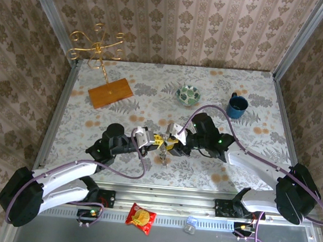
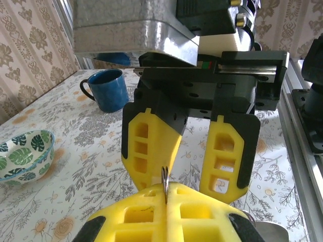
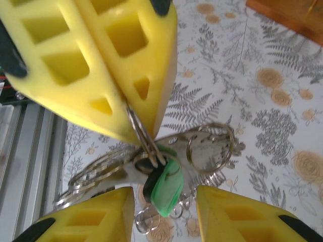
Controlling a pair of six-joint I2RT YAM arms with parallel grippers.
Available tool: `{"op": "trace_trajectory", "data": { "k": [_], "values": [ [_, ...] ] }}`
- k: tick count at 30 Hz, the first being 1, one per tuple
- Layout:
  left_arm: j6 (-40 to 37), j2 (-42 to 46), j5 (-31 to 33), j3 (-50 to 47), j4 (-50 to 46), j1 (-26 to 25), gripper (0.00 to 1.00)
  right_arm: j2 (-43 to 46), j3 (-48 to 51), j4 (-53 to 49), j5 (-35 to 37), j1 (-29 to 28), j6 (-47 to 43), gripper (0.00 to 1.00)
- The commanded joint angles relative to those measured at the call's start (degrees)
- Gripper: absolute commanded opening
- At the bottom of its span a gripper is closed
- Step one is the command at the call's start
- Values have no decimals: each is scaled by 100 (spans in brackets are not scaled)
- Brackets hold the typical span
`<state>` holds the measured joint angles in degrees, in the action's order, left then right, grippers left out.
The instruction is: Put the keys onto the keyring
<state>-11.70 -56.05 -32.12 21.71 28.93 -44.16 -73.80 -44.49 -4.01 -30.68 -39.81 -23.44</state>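
Note:
My left gripper is shut on the keyring, a thin grey metal loop clamped edge-on between its yellow fingers above the table's near middle. In the right wrist view the loop runs down out of the left gripper into a dangling bunch. There hang the green-headed key and the black-headed key, along with smaller split rings and more thin loops. My right gripper is open, facing the left one, a finger on each side of the keys and not touching them. The bunch hangs between the grippers.
A patterned bowl and a blue mug stand at the back right. The gold wire stand on its wooden base is at the back left. A red snack packet lies on the front rail.

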Motion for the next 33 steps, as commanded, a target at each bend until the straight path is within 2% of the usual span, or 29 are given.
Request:
{"op": "trace_trajectory", "data": {
  "k": [1,5,16,24,33],
  "values": [
    [153,-2,-5,-9,360,-5,0,-122,107,479,110,-61,129,38],
    [151,-2,13,-9,358,-5,0,-170,103,575,152,-59,121,35],
    [25,77,107,27,133,2,0,0,-45,87,469,-52,-179,1],
    [-234,53,260,128,-250,-5,0,273,-411,-627,631,-46,-498,0],
    [-455,29,344,219,-596,-12,1,309,-736,-990,531,-62,-609,0]
  ]
}}
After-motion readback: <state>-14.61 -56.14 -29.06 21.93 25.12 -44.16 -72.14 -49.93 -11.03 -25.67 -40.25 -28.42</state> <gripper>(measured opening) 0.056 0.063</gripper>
